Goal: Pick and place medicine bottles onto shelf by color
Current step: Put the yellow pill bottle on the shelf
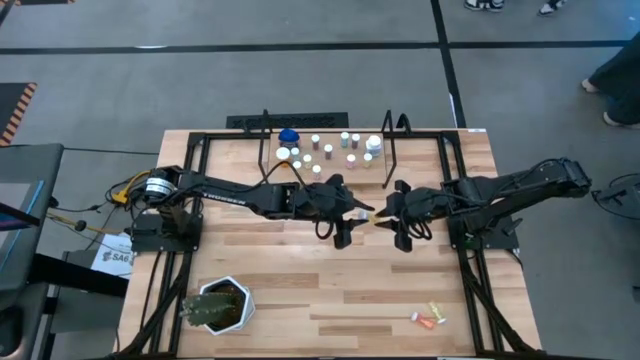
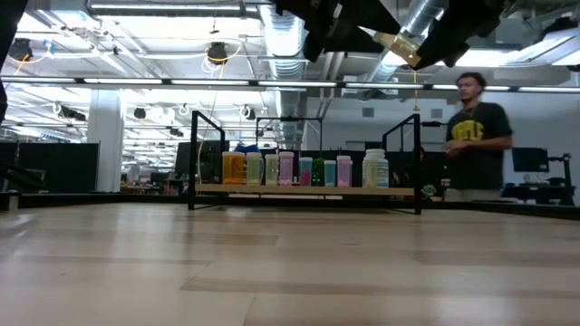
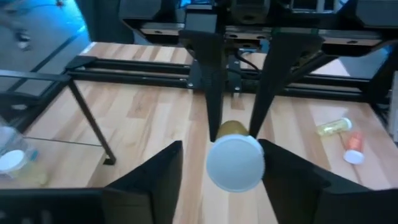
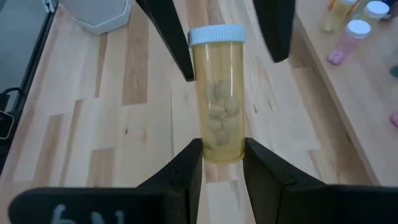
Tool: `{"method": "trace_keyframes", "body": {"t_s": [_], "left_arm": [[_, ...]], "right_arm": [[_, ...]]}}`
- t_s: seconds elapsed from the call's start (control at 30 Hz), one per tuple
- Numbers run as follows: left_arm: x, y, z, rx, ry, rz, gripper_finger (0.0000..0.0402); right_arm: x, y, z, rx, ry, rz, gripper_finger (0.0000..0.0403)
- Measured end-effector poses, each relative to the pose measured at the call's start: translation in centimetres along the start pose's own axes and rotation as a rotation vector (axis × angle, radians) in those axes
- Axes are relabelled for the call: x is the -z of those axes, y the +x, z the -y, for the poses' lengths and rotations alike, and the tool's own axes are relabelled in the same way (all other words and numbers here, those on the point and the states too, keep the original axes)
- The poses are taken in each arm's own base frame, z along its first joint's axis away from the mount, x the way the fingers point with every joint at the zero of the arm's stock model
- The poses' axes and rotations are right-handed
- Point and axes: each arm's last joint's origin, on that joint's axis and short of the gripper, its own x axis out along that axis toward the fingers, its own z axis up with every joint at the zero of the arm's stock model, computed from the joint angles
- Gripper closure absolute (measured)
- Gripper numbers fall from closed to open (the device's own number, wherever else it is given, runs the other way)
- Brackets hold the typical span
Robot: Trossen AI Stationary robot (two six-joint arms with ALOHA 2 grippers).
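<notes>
A yellow pill bottle (image 4: 217,93) with a white cap hung in mid-air above the surface (image 1: 300,280), between the two arms and in front of the shelf (image 1: 330,155). The right gripper (image 4: 221,155) had its fingers pinching the bottle's base. The left gripper (image 3: 235,171) had its fingers spread on either side of the cap end, not yet closed, as we read it. We judged this a handover, and the danger was timing: if the right fingers let go before the left ones clamped, the bottle would drop and roll. A grip on the smooth cap alone might also slip. Two more bottles (image 1: 430,318) lay on the surface's near right side.
</notes>
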Motion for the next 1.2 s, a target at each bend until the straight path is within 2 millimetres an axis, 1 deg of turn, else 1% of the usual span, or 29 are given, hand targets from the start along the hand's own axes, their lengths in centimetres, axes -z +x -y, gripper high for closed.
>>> {"method": "trace_keyframes", "body": {"t_s": [0.2,0.37,0.47,0.53,0.63,0.77,0.9,1.03,1.2], "left_arm": [[-0.1,0.0,0.1,0.031,-0.002,0.004,0.0267],[-0.1,0.0,0.1,0.034,-0.002,0.005,0.0289],[-0.1,0.0,0.1,0.033,-0.004,0.006,0.0292],[-0.1,0.0,0.1,0.032,-0.006,0.013,0.0292],[-0.3,0.0,0.0,0.031,-0.008,0.023,0.0293],[-0.4,0.1,-0.7,0.016,-0.015,0.029,0.0293],[-0.3,0.3,-2.6,-0.029,-0.031,0.006,0.0294],[0.2,0.4,-5.9,-0.105,-0.091,-0.058,0.0294],[0.8,-0.2,-10.2,-0.208,-0.165,-0.199,0.0294]], "right_arm": [[0.0,0.0,0.0,0.000,0.000,0.000,0.0284],[0.0,0.0,0.0,0.002,0.005,-0.001,0.0271],[0.1,0.0,0.3,0.014,0.039,-0.020,0.0248],[-0.1,-0.4,0.6,0.016,0.061,-0.060,0.0229],[-0.7,-1.3,0.8,0.030,0.067,-0.089,0.0196],[-1.7,-3.0,1.1,0.051,0.059,-0.135,0.0158],[-2.1,-4.5,1.6,0.081,0.014,-0.204,0.0147],[-2.0,-5.2,2.4,0.109,-0.007,-0.236,0.0149],[-1.6,-5.9,3.5,0.143,-0.018,-0.239,0.0150]]}}
